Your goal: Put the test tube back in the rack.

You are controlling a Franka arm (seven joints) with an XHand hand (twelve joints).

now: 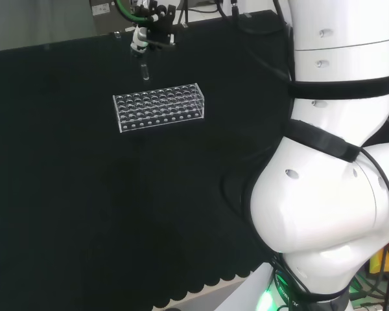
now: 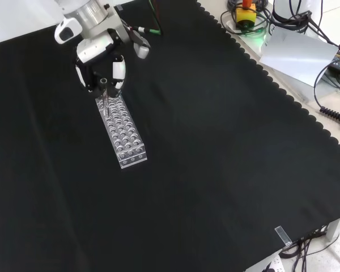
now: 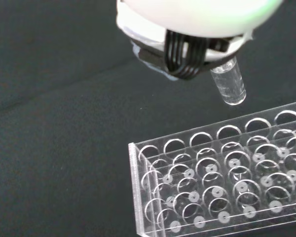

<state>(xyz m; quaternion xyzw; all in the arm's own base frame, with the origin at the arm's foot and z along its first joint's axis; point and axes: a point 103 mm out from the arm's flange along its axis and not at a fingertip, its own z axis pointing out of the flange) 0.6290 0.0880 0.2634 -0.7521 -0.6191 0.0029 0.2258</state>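
Clear glass catches the eye closest to the wrist camera: a test tube (image 3: 228,85) pokes out from under the blurred white part of the robot hand (image 3: 197,29), its rounded closed end pointing down and free in the air just above the rack's edge, not yet in any hole. Black cables run across the palm right beside the tube's upper part, which is hidden by the hand. In the front view the robot hand (image 2: 102,62) has its black and white fingers curled in around the tube (image 2: 105,97), so it is clamped on the test tube, with the tube hanging below the fingers and its lower end at the far end of the rack. Just below the hand lies the clear plastic test tube rack (image 3: 222,187), a long block with rows of round holes, resting flat on the table (image 2: 215,170), which is covered in black cloth. In the head view the robot hand (image 1: 149,29) sits at the far edge of the cloth with the tube (image 1: 144,70) hanging under it, and the rack (image 1: 159,107) lies just nearer than the hand.
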